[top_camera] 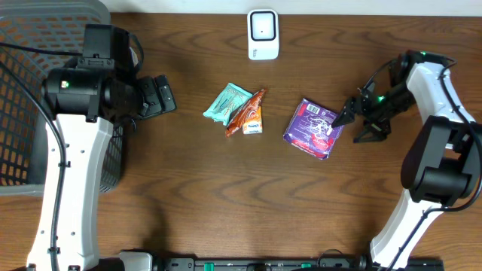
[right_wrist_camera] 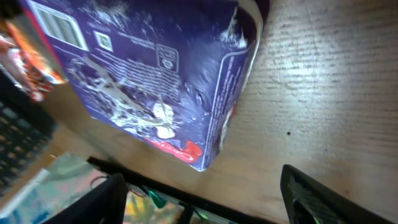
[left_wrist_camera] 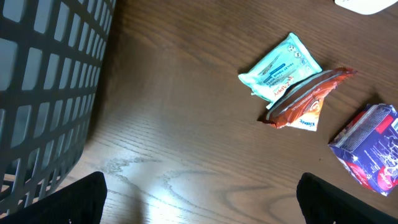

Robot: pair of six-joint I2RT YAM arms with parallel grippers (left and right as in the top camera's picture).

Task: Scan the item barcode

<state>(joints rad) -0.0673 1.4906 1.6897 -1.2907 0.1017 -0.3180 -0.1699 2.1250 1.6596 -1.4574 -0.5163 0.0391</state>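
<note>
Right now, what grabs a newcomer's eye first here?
A purple package lies right of centre, with the right gripper open at its edge. A teal packet and an orange packet overlap mid-table, a white scanner stands at the far edge, and a grey plastic basket stands at the left side.

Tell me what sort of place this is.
Probably a mock shop checkout set up on a wooden table: a white scanner, a plastic basket and a purple snack packet.

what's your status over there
Left gripper open, by basket. Right gripper open, beside purple pack. Pack lies on table, apart from scanner. Two packets left of it, not blocking.
</note>
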